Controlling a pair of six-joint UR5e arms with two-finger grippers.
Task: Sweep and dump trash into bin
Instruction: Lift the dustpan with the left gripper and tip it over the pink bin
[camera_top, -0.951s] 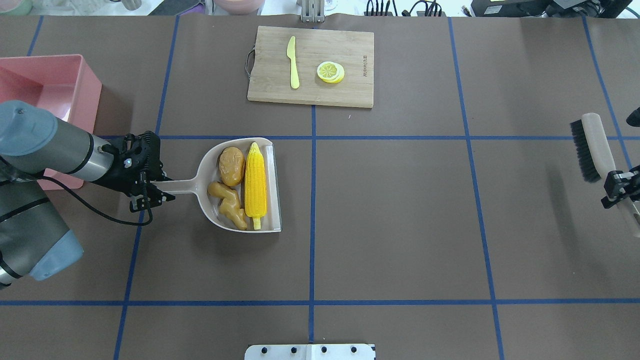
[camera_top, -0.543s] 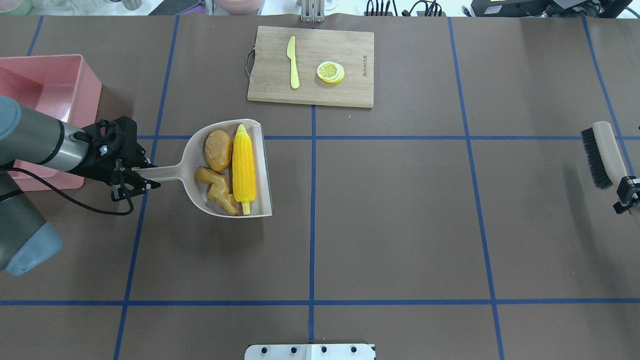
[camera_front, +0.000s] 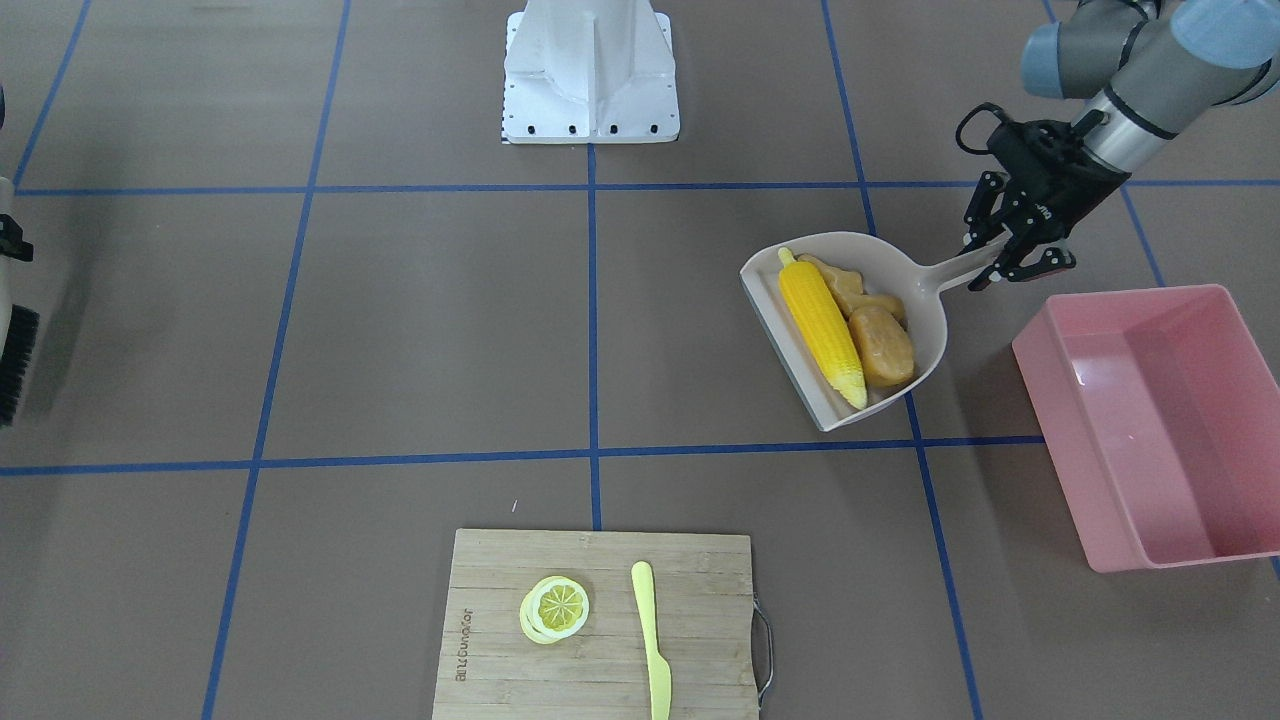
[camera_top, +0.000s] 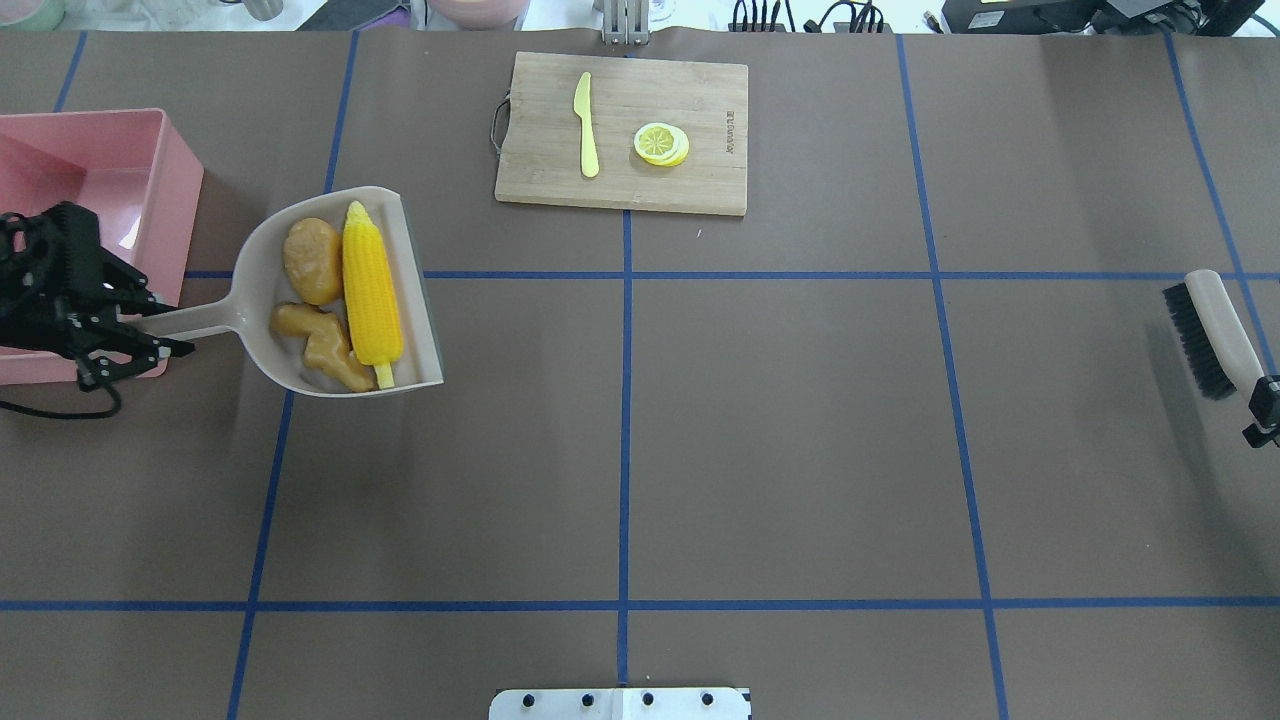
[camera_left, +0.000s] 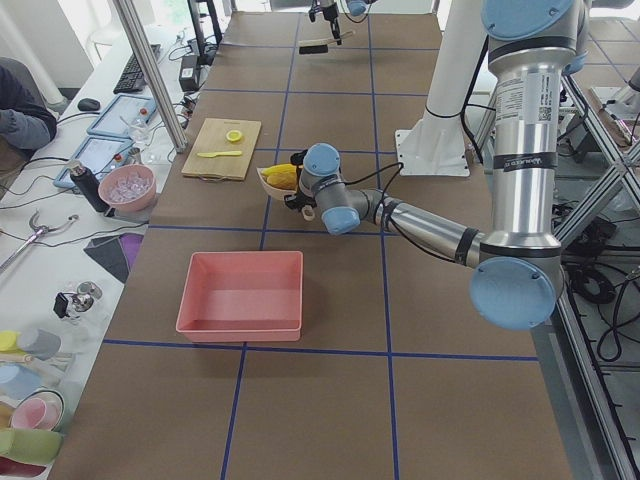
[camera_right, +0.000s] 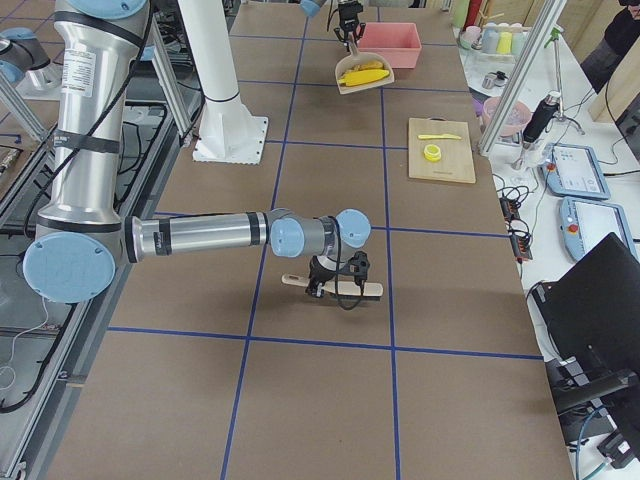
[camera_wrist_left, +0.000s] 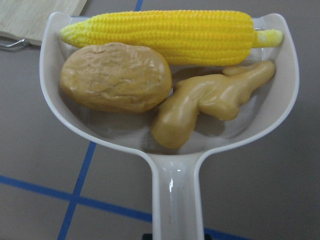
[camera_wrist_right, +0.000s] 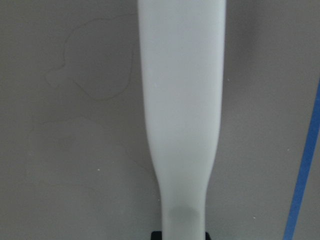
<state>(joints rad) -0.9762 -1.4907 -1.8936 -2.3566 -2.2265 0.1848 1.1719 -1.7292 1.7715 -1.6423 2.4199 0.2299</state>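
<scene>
**Loaded dustpan held up beside the pink bin at the tabletop's left edge**

The left fingers are clamped on the dustpan's handle, with the corn, potato and ginger all riding inside. The right fingers grip a brush by the right edge. The corn lies along the pan's open lip, which faces away from the bin. My worry is that tilting before the mouth is over the tub would roll it onto the tabletop. The thin handle might also twist in that grip.

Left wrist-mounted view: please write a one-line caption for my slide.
A beige dustpan carrying a corn cob, a potato and a ginger root over the brown table.
</scene>
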